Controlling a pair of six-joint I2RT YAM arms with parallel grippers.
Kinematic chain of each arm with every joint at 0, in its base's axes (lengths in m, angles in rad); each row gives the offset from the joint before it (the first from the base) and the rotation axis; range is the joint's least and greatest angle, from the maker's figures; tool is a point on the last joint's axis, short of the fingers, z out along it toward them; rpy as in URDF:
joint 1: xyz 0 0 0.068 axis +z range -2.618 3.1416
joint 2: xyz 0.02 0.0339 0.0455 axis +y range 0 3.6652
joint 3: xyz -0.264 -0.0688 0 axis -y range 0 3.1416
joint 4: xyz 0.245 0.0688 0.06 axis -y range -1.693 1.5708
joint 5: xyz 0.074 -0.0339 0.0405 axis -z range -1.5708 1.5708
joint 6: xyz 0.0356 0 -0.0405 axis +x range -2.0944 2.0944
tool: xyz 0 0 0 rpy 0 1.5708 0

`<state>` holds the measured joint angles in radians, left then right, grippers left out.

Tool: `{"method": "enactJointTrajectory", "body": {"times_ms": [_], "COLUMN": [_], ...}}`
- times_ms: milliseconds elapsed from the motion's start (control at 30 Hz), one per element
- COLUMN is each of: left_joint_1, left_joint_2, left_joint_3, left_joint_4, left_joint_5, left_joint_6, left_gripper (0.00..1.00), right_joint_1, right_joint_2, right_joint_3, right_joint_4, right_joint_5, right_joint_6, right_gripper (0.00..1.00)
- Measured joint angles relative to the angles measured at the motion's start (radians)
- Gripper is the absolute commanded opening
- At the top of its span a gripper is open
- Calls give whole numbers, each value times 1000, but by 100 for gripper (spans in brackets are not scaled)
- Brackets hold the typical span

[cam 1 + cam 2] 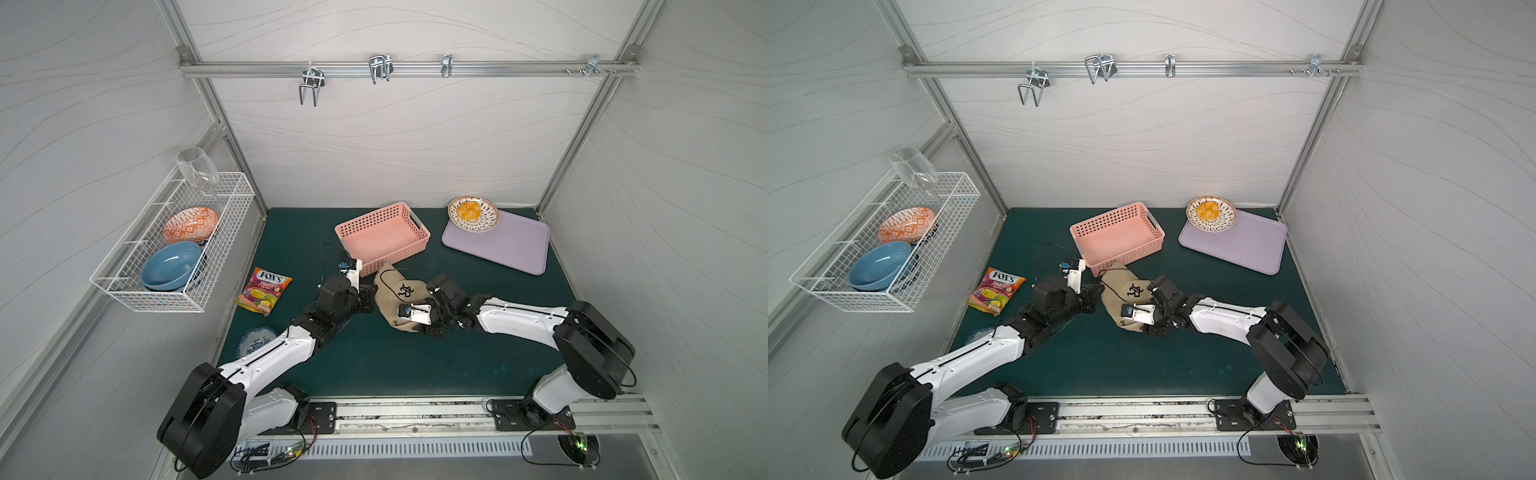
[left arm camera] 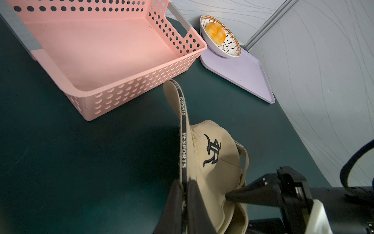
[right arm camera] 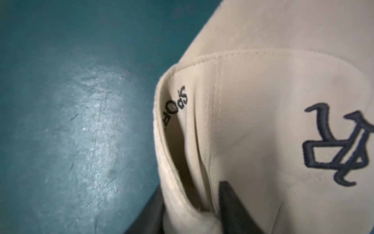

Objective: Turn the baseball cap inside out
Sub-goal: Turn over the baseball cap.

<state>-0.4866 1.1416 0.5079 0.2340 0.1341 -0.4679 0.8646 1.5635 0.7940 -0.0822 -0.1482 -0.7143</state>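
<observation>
Left wrist view: baseball cap (image 2: 218,176) is seen on bench (image 2: 81,162), just beside pink basket (image 2: 125,95), monogram facing up. Black-taped rim is clamped tight in left tool (image 2: 183,188); opp. rim fold is between closing jaws of right tool (image 3: 190,206), as seen in right wrist view.

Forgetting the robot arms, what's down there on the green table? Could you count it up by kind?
Baskets: 1, the pink basket
Trays: 1, the lilac tray
Bowls: 1, the fruit bowl on that tray
Caps: 1, the baseball cap
Sweets bags: 1, the sweets bag
Plates: 1, the blue-patterned plate, partly hidden
Total: 6
</observation>
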Motion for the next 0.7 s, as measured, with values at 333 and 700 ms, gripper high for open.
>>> {"method": "enactJointTrajectory", "body": {"times_ms": [333,700], "left_joint_1": [16,16], "left_joint_2": [-28,-6], "left_joint_3": [104,336], "left_joint_4": [-174,-572], "left_joint_5": [-68,-260], "left_joint_6": [-137,-492], "left_gripper": [0,0], "right_joint_1": [55,107], "right_joint_2": [-67,-183], "right_joint_3": [-72,-109], "right_joint_4": [196,389], "right_joint_5": [272,512], "right_joint_6": [16,71], "right_gripper": [0,0]}}
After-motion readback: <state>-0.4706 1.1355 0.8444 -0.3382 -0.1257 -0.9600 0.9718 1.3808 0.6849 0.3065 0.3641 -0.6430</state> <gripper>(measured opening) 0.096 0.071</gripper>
